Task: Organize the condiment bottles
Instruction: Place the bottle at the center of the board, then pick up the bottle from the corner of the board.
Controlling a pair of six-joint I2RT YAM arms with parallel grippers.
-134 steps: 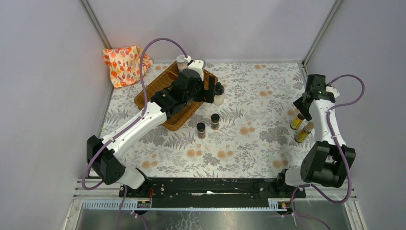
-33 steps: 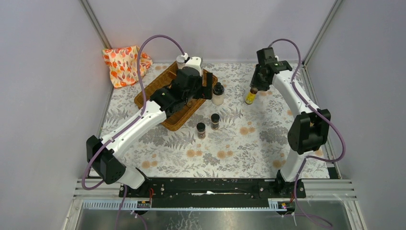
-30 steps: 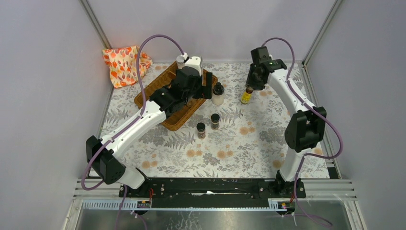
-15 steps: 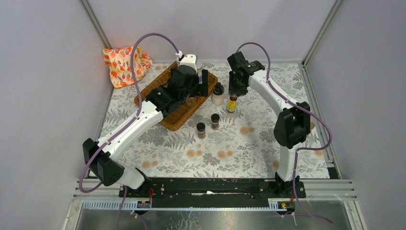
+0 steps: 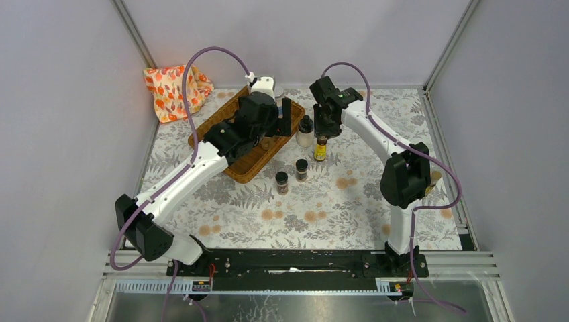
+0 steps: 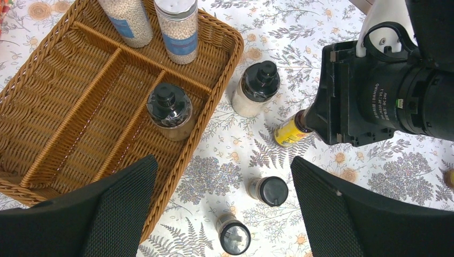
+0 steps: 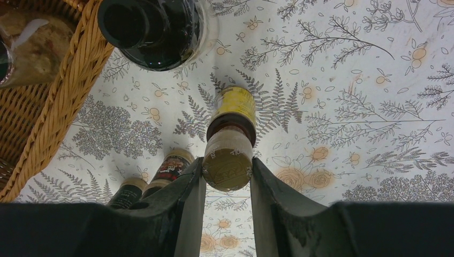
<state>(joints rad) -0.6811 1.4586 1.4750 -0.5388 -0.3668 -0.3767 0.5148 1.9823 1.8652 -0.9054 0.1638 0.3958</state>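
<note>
The right pincer (image 7: 227, 166) is seen clamped on the round tan cap of a slim yellow-labelled bottle (image 7: 234, 110), with one dark finger pressed against each side of the cap. The bottle is pointed away towards the grey floral-patterned worktop (image 7: 348, 107); whether its base touches cannot be told. At upper left, a clear black-capped jar (image 7: 155, 29) is stood just beside the rim of a brown wicker tray (image 7: 59, 101). A short dark red-labelled spice jar (image 7: 172, 165) and a second short dark spice jar (image 7: 128, 190) are partly hidden behind one finger.
</note>
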